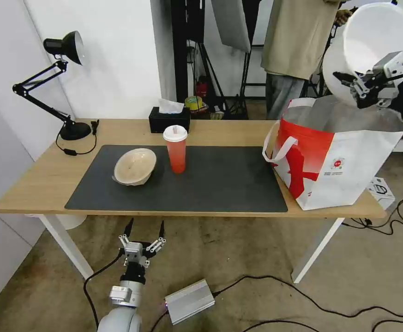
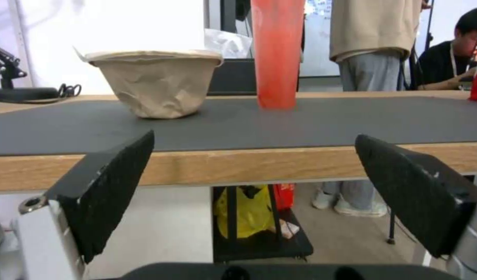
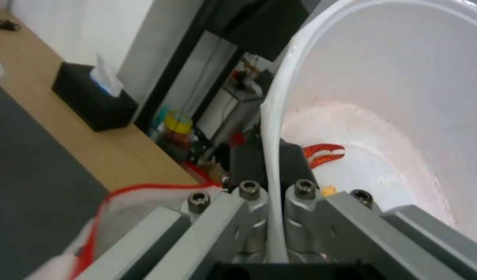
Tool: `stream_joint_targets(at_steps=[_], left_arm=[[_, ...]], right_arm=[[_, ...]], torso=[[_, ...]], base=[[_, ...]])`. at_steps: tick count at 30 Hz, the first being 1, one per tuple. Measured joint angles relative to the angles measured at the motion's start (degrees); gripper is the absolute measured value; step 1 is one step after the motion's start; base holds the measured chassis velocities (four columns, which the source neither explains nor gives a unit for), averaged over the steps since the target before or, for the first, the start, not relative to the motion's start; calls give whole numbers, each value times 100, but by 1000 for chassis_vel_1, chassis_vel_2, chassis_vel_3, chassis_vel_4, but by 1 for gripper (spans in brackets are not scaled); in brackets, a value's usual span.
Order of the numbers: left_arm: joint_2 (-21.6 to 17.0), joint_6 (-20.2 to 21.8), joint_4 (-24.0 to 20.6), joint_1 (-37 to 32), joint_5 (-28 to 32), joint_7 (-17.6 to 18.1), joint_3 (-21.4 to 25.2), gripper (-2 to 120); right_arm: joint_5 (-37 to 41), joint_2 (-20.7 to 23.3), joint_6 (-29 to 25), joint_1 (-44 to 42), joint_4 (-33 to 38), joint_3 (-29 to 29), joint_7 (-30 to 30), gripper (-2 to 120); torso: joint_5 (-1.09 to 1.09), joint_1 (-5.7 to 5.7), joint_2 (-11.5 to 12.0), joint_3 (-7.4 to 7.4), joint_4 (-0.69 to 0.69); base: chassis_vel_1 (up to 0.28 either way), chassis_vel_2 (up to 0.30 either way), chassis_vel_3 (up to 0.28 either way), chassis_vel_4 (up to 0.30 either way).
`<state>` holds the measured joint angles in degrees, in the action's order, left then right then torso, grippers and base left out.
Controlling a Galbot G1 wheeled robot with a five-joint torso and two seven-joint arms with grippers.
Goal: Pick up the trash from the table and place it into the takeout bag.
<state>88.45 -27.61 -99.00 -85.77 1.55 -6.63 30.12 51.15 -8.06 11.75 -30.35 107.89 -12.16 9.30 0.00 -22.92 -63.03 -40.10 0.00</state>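
Your white bowl [image 1: 376, 41] with crayfish scraps hangs tilted above the takeout bag [image 1: 335, 161], its rim pinched in the right gripper [image 1: 356, 85]; I judge it not yet dropped. At nine o'clock from the bag, the red cup [image 1: 177, 150] and beige bowl [image 1: 135, 167] remain on the table [image 1: 35, 180]. Your left gripper [image 1: 142, 242] waits below the table's near edge, fingers spread and empty.
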Motion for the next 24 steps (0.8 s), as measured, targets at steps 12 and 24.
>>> stream_joint_targets(at_steps=[12,24], left_arm=[[11,-80,-26,-64,-15,-60,-12,100],[116,-154,-36,-121,-58,-128,-18,100]], right_arm=[[-280,-279,-98,164,-554,222,158,0],[-572,-864,-99,1251,-1129,1420,251,0]], torso=[[0,0,0,0,0],[0,0,0,-1,1]], base=[[0,0,0,0],[0,0,0,0]])
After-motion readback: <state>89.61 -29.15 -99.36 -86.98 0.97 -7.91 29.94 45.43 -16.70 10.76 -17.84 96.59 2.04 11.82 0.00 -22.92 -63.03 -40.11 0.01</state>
